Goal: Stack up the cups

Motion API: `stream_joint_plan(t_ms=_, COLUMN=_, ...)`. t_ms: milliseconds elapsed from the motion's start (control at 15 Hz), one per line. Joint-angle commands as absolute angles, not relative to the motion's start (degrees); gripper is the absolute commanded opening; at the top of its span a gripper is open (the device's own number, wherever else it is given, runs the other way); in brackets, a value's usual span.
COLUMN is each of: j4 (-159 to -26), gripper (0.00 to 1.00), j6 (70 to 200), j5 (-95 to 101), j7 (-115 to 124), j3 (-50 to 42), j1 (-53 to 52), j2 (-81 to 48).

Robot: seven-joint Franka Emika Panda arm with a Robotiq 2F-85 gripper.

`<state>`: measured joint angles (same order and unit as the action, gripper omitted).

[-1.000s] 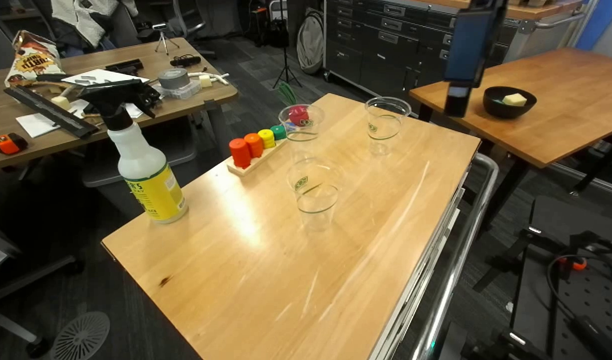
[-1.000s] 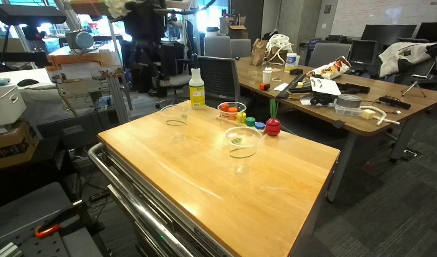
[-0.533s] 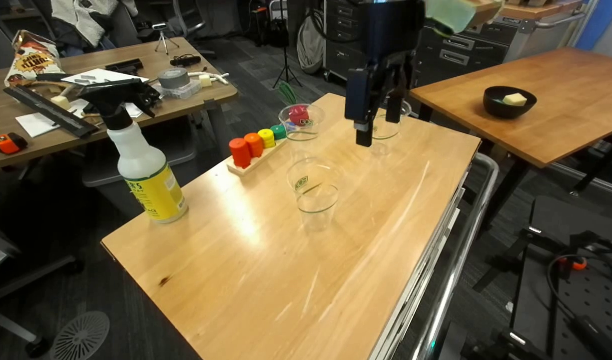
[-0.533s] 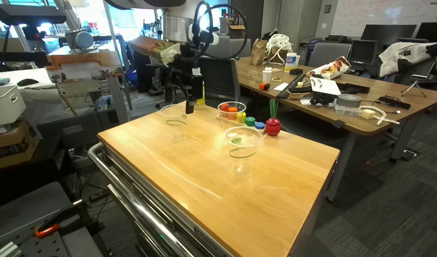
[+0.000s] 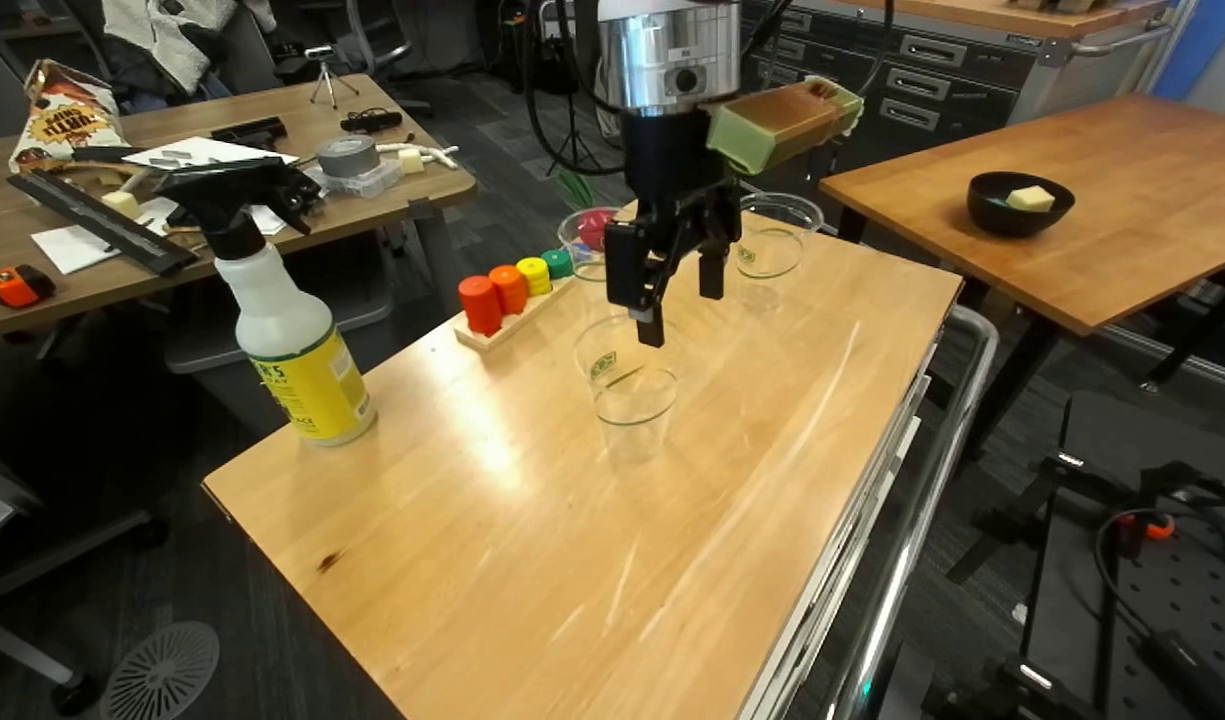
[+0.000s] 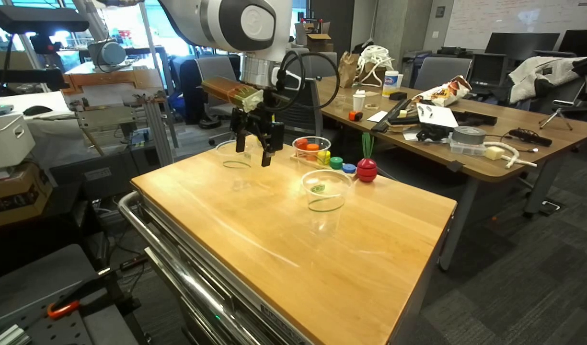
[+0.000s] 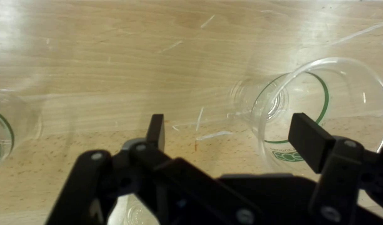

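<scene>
Gripper (image 5: 681, 308) hangs lower and farther over the tabletop (image 5: 492, 570) than before, jaws wide, holding nothing. Three clear cups (image 5: 630, 395) stand on it, upright, unstacked. I judge this the approach; next, I should centre on one.

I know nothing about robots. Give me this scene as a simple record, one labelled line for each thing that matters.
Job: stack up the cups
Cups: three, clear plastic, each with a green band, all upright
Stacked yet: none; they stand apart
Gripper: wide open, holding nothing, above the worktop
Spray bottle: upright near the worktop's edge
Coloured blocks: a row including red, orange, yellow and green
Red toy: green-topped, by one end of that row
Black bowl: on another table, holding a pale block
</scene>
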<state>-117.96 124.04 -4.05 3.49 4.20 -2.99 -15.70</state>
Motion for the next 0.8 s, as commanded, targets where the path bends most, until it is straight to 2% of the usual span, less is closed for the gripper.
stream_joint_plan(t_ms=0, j4=-113.02, gripper=0.74, j6=123.03, j5=-4.77, j7=4.08, j3=4.14, j1=-3.60, j2=-19.65)
stream_joint_plan(t_ms=600, j4=-113.94, gripper=0.04, j6=120.74, j5=-10.91, j7=0.35, j3=5.23, j1=-2.79, j2=-19.21)
stream_joint_plan(t_ms=733, j4=-114.68, gripper=0.00, j6=119.38, j5=-10.77, j7=-0.11, j3=5.32, j1=-2.86, j2=-18.15)
